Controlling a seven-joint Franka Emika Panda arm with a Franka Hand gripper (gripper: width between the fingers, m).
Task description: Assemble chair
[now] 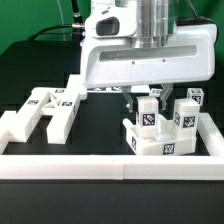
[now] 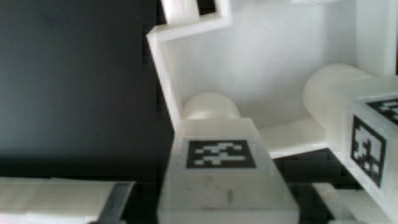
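The partly closed tool [image 1: 150,97] straddles an upright tagged peg [image 2: 222,152] among chair parts [image 1: 168,136], well apart from the H-frame [image 1: 50,108].

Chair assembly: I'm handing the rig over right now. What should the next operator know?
Gripper: low over the cluster at the exterior view's right, above an upright tagged piece; whether the fingers grip it is unclear.
H-shaped frame lies loose at the exterior view's left.
Boxy seat and other pieces are bunched by the border wall.
Two upright legs are set in the seat; more assembly remains.
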